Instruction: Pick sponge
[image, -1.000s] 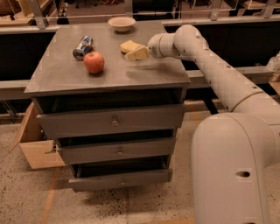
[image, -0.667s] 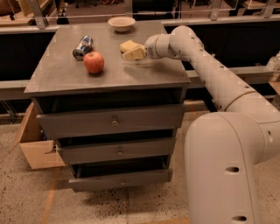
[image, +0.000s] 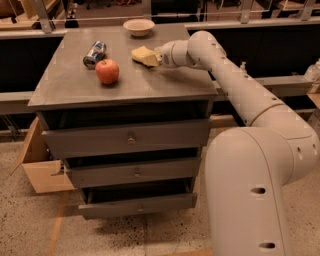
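The pale yellow sponge (image: 140, 53) lies on the grey cabinet top (image: 70, 90), toward the back, right of centre. My gripper (image: 154, 59) reaches in from the right at the end of the long white arm and sits right against the sponge's right side, at table height. The gripper's front end blends with the sponge, and the sponge's right edge is hidden by it.
A red apple (image: 107, 71) and a tipped silver can (image: 94, 54) lie left of the sponge. A shallow beige bowl (image: 138, 26) stands at the back edge. A drawer below stands slightly open. An open cardboard box (image: 37, 170) sits on the floor at the left.
My arm has slid left across the cabinet top, bringing the gripper closer onto the sponge. The apple, can and bowl have not moved.
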